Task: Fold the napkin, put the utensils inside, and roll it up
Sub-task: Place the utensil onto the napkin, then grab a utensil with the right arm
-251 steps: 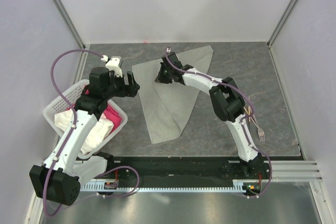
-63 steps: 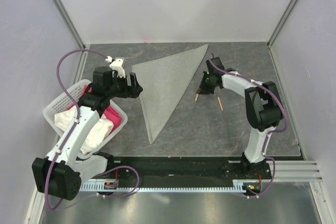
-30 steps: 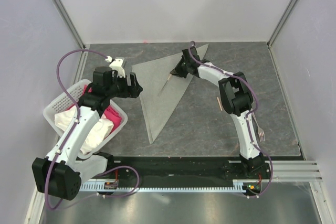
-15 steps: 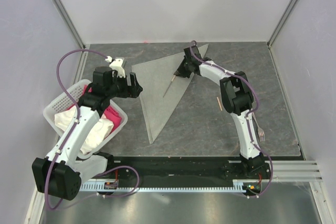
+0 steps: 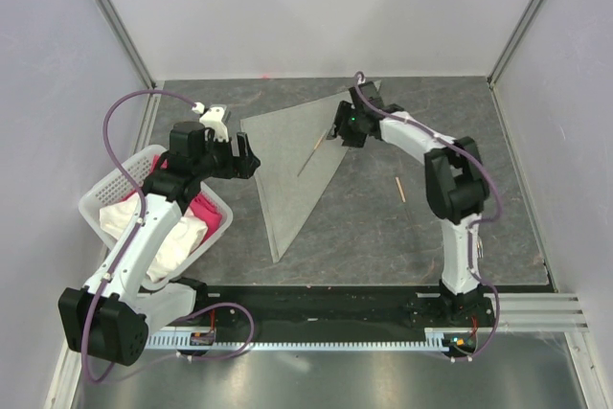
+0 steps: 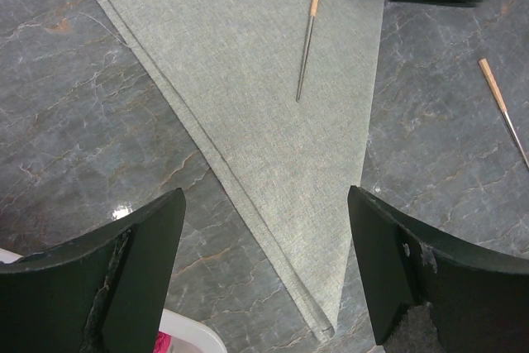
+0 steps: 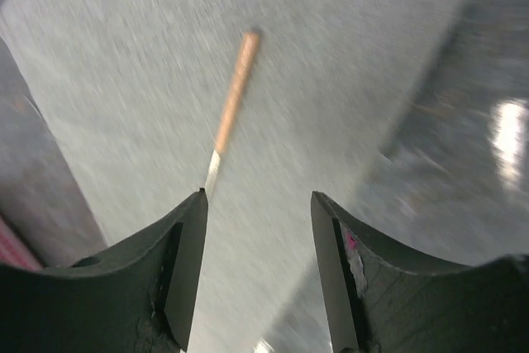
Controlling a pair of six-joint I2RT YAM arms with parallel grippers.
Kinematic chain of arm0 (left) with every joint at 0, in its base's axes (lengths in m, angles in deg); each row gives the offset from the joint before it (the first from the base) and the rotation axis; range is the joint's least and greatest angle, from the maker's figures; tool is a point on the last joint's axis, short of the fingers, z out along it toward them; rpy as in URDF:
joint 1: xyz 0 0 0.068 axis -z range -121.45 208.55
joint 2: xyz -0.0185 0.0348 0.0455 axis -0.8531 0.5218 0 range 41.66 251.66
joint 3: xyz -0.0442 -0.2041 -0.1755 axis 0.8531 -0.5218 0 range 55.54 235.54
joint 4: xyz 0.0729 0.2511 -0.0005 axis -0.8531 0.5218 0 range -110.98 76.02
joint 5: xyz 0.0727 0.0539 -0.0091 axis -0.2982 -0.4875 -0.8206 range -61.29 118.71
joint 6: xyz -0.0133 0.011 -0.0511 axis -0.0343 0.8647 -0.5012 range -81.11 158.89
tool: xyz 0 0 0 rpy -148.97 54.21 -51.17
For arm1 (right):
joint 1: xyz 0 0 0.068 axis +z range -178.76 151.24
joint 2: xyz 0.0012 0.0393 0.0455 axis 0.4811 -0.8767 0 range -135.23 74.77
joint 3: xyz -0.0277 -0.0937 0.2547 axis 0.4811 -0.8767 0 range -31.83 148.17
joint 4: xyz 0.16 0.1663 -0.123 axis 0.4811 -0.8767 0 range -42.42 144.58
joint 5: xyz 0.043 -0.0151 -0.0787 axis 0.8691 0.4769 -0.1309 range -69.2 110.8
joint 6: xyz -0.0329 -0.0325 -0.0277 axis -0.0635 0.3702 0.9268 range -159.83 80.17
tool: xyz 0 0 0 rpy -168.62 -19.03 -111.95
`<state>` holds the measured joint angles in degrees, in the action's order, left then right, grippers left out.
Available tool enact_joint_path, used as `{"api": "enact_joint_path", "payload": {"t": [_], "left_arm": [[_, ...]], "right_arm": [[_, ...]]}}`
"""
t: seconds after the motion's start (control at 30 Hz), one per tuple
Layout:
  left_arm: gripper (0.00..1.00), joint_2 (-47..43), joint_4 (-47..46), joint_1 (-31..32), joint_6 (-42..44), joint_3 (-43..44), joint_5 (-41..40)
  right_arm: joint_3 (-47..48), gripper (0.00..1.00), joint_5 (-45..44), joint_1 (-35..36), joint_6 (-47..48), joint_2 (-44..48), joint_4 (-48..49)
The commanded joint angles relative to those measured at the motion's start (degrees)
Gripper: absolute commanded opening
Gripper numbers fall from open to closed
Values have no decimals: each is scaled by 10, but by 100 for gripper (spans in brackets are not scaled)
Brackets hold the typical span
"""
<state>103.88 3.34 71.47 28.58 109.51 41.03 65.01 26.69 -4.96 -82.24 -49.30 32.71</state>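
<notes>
Our right gripper (image 7: 258, 204) is half open and left gripper (image 6: 266, 204) wide open, both empty, beside the grey-green cloth napkin (image 5: 292, 165) bearing a thin wood-handled utensil (image 7: 231, 113).

The napkin (image 5: 278, 160) was a plain, unpatterned grey-green. The table (image 5: 383, 227) was dark grey, marbled with pale veins and faint rust-coloured streaks. The utensil on the napkin (image 6: 309, 26) had a light orange-brown handle and a silvery-grey shaft. The second utensil (image 5: 400, 189) was light wood-coloured. The basket (image 5: 93, 213) was white; of the two cloths in it, one was the pink cloth (image 5: 204, 210) and the other the white cloth (image 5: 177, 241). The left gripper (image 6: 264, 194) and the right gripper (image 7: 258, 196) had black fingers.
</notes>
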Motion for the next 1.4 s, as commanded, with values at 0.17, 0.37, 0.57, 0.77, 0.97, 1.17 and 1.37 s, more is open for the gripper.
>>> {"api": "enact_joint_path", "payload": {"t": [0.17,0.37,0.57,0.77,0.97,1.17,1.37], "left_arm": [[87,-9,-12,-2,-10,1,3],[87,-10,-13,-2,-9,-2,-3],[87,-9,-12,-2,-9,-2,-8],[87,-10,-12,-2,-9,-2,-8],[87,-6,-13,-2,-9,-2,-8],[87,-7,-13,-2,-8,-3,-10],[87,-9,-12,-2,-7,-2,-12]], "right_arm": [[-123,56,-212,-23,292,197,-178],[-161,46,-217,-66,321,186,-197],[-178,43,-206,-80,343,153,-198],[-190,40,-166,-92,344,133,-185],[-199,40,-127,-95,337,127,-167],[-209,36,-134,-95,335,114,-164],[-212,1,-130,-94,327,110,-169]]}}
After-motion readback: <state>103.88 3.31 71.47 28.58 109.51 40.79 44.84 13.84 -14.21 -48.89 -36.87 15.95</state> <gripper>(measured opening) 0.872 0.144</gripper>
